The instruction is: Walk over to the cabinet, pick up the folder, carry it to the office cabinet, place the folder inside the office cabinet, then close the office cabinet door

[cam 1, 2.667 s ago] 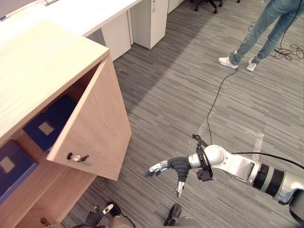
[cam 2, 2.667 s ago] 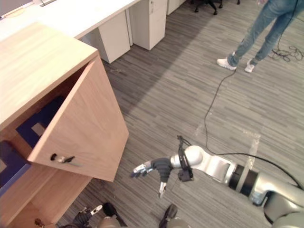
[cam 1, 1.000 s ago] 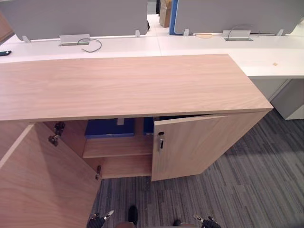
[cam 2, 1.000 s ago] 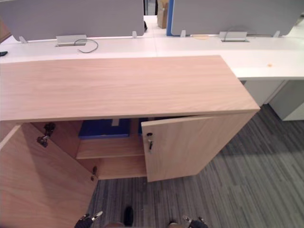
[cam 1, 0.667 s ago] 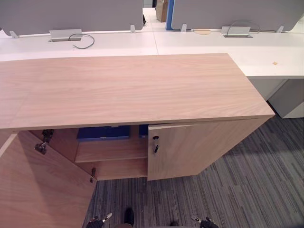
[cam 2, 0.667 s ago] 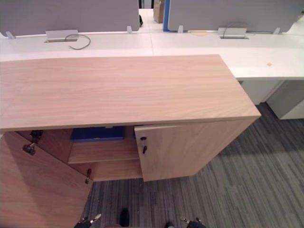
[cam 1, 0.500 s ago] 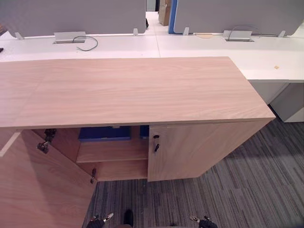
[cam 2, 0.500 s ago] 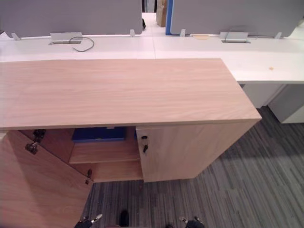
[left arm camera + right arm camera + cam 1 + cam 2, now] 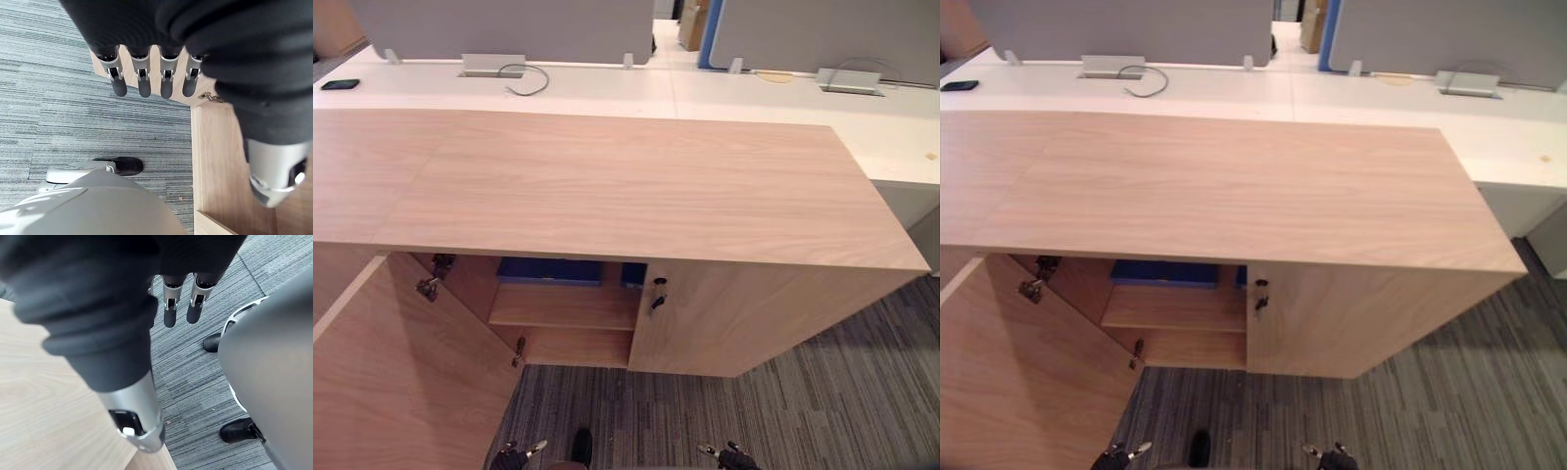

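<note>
Directly ahead: office cabinet (image 9: pixel 626 186), light wood, its broad top spanning most of the head views. Beyond it, along the far side, a long white bench (image 9: pixel 607 93) with grey partition screens (image 9: pixel 509 24) standing at its far edge. Grey striped carpet floor (image 9: pixel 822 401) at near right.

Left door (image 9: pixel 401 382) is wide open, swung out toward the near left, with metal hinges (image 9: pixel 431 284) showing on its inner side. Right door (image 9: pixel 744 318) lies against the cabinet front; whether it sits fully flush, cannot tell.

Inside the open left half, a wooden shelf (image 9: pixel 563 308). Blue folder (image 9: pixel 548 271) rests on that shelf, back in the shade just under the front edge of the top. A further sliver of blue shows just right of it, beside the right door.

Left robot hand (image 9: pixel 145 81) hangs low beside the near edge of the open door, fingers straight and relaxed, gripping nothing. Right robot hand (image 9: pixel 170 308) hangs likewise over the carpet, fingers extended and open. Both are well apart from the folder.

Small items: grey cable (image 9: pixel 524 78) looped on the bench at far left; key (image 9: pixel 656 296) in the lock at the right door's upper left corner; dark phone (image 9: pixel 338 84) at the bench's far left end.
</note>
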Available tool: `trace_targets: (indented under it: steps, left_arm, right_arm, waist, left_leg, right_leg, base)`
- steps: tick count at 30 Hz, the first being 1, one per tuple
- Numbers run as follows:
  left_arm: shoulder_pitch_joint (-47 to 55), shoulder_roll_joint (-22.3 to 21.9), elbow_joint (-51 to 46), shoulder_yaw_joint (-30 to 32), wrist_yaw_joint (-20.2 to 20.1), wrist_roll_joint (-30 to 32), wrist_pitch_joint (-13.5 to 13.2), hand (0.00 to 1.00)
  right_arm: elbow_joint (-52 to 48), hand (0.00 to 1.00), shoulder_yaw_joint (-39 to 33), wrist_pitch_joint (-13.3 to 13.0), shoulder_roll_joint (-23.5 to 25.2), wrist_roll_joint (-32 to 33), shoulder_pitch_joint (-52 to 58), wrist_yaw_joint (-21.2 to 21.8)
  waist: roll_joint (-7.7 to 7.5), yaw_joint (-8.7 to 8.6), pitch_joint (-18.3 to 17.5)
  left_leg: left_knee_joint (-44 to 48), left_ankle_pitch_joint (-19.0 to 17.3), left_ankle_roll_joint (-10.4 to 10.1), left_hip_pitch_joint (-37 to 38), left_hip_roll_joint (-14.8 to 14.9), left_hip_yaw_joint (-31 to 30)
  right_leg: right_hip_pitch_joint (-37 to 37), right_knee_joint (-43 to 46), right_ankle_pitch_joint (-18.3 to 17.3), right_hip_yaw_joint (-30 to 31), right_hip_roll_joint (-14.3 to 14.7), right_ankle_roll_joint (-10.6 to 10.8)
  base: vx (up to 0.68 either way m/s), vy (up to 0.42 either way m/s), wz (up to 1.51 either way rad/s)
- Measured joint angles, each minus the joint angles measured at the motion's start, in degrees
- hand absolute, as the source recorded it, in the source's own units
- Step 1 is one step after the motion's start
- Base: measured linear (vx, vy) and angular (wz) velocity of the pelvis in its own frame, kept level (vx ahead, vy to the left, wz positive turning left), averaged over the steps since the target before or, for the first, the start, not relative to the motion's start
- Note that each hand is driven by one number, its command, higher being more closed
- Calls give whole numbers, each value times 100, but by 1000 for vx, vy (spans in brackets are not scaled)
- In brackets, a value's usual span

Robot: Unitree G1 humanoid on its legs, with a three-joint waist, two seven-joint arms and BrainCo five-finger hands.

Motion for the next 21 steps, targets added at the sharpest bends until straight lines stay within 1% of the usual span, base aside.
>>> trace_targets:
  steps: [5, 6, 9, 11, 12, 13, 14, 15, 16, 17, 18, 19, 20, 21]
  left_arm:
    - [11, -7, -1, 50, 4, -238, 11, 0]
    - [25, -26, -3, 119, 30, -429, 10, 0]
    - [70, -73, -12, 304, 46, -677, 9, 0]
    - [71, -137, -34, 500, 72, -797, 10, 0]
    - [75, -147, -51, 553, 83, -812, 12, 0]
    - [67, -166, -112, 718, 88, -844, 25, 0]
    - [54, -182, -222, 868, 96, -902, 23, 0]
    - [57, -203, -269, 932, 107, -920, 24, 0]
    - [166, -288, -290, 1054, 126, -937, 38, 0]
    - [330, -418, -299, 1162, 135, -975, 42, 0]
    - [393, -483, -295, 1194, 147, -999, 48, 0]
    - [409, -503, -293, 1228, 153, -1011, 55, 0]
    - [389, -505, -341, 1239, 159, -1021, 46, 0]
    - [374, -525, -342, 1278, 160, -1028, 48, 0]
  right_arm:
    - [-1, 0, -3, -2, 20, 0, -13, -2]
    - [-2, 0, -1, -9, 21, 1, -15, -3]
    - [-2, 0, 4, -18, 19, 0, -16, -4]
    - [-2, 0, 4, -29, 1, 2, -30, -5]
    - [-1, 0, 1, -31, 0, 3, -30, -6]
    - [-6, 0, -15, -43, -1, 6, -53, -9]
    - [41, 0, -31, -45, -12, 4, -49, -14]
    - [91, 0, -70, -35, -50, 3, -60, -16]
    - [96, 0, -128, -9, -112, 10, -57, -41]
    - [81, 0, -144, 6, -181, 14, -37, -52]
    - [54, 0, -201, 10, -203, 16, -37, -63]
    - [15, 0, -346, 13, -185, 24, -47, -82]
    - [72, 0, -555, 29, -147, 24, -58, -87]
    - [109, 0, -699, 33, -140, 23, -66, -87]
  waist:
    - [-1, 6, 17]
    - [0, 26, 32]
    - [3, 53, 50]
    - [0, 80, 136]
    - [-31, 80, 169]
    - [-30, 43, 213]
    - [-151, 17, 307]
    - [-121, 23, 342]
    - [-36, 112, 366]
    - [74, 133, 360]
    - [153, 138, 355]
    - [236, 141, 382]
    - [228, 144, 389]
    - [241, 154, 398]
  left_leg:
    - [0, 46, -22, -9, -24, -314]
    - [-1, 68, -30, -16, -24, -395]
    - [5, 162, -47, -121, -36, -601]
    - [23, 191, -50, -161, -50, -708]
    - [42, 128, 0, -211, -46, -624]
    - [310, -106, 164, -401, 52, 168]
    - [1150, -480, 294, -755, 266, 1175]
    - [1858, -749, 340, -982, 494, 1699]
    - [3096, -1132, 382, -1199, 939, 2428]
    - [3743, -1438, 360, -1227, 1254, 2789]
    - [3827, -1519, 373, -1315, 1295, 2861]
    - [3802, -1562, 416, -1331, 1196, 2893]
    - [3411, -1566, 415, -1373, 877, 2709]
    - [3166, -1558, 427, -1377, 688, 2607]
  right_leg:
    - [186, 1, -20, -362, 31, -12]
    - [200, 6, -24, -416, 45, -20]
    - [216, 24, -49, -630, 76, -63]
    - [274, 51, -56, -818, 54, -73]
    - [304, 53, -56, -908, 42, -74]
    - [370, 60, -56, -1207, -23, -74]
    - [353, 107, -54, -1500, -168, -77]
    - [358, 171, -53, -1600, -216, -76]
    - [380, 312, -58, -1730, -293, -71]
    - [403, 453, -83, -1807, -346, -32]
    - [416, 553, -117, -1818, -349, 14]
    - [372, 615, -216, -1844, -364, 77]
    - [359, 497, -242, -1878, -363, 30]
    - [385, 413, -245, -1943, -364, 22]
  base:
    - [28, -22, 33]
    - [-7, -19, 30]
    - [-35, -20, 35]
    - [-59, 3, 42]
    - [-89, 26, 75]
    - [-100, 53, 107]
    - [-87, 68, 110]
    - [-9, 114, 82]
    - [98, 159, 43]
    - [142, 195, 35]
    - [179, 248, 44]
    - [130, 248, 96]
    - [109, 236, 125]
    - [36, 142, 123]
